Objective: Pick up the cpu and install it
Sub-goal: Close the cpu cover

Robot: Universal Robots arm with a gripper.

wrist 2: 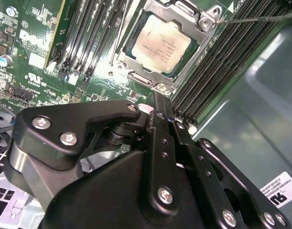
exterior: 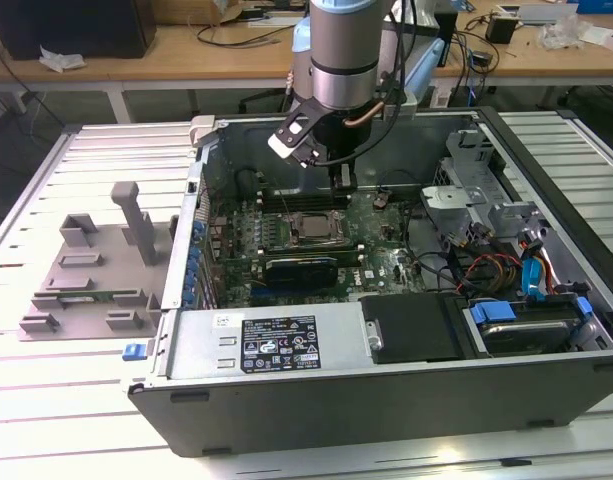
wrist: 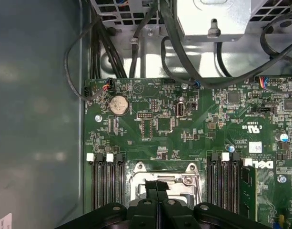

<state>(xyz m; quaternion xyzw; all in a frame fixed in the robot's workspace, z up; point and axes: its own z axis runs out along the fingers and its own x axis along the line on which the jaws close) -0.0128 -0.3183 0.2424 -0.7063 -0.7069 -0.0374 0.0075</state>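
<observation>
- Gripper (exterior: pixel 343 181) pinched narrow, holding nothing.
- Cpu (exterior: pixel 316 226) sat in its socket (exterior: pixel 283 233), at the gripper's 7 o'clock.
- Open case (exterior: pixel 386 395) lay on slatted table (exterior: pixel 76 400); cluttered desks (exterior: pixel 186 45) at 12 o'clock.

Silver square cpu (wrist 2: pixel 160 45), flat in motherboard socket (wrist 2: pixel 205 23)

In the first wrist view the gripper (wrist: pixel 157 185) covers the middle of the socket (wrist: pixel 184 180); what lies in it behind the black fingers (wrist: pixel 150 187) cannot be told; the socket's near half runs off the picture's edge. In the second wrist view the gripper's linkage blocks a large part of the motherboard (wrist 2: pixel 36 43) (the cpu (wrist 2: pixel 157 45) lies clear of it); one corner of the socket is cut off by the edge. In the exterior view the arm (exterior: pixel 343 50) is cut off at the top edge.
</observation>
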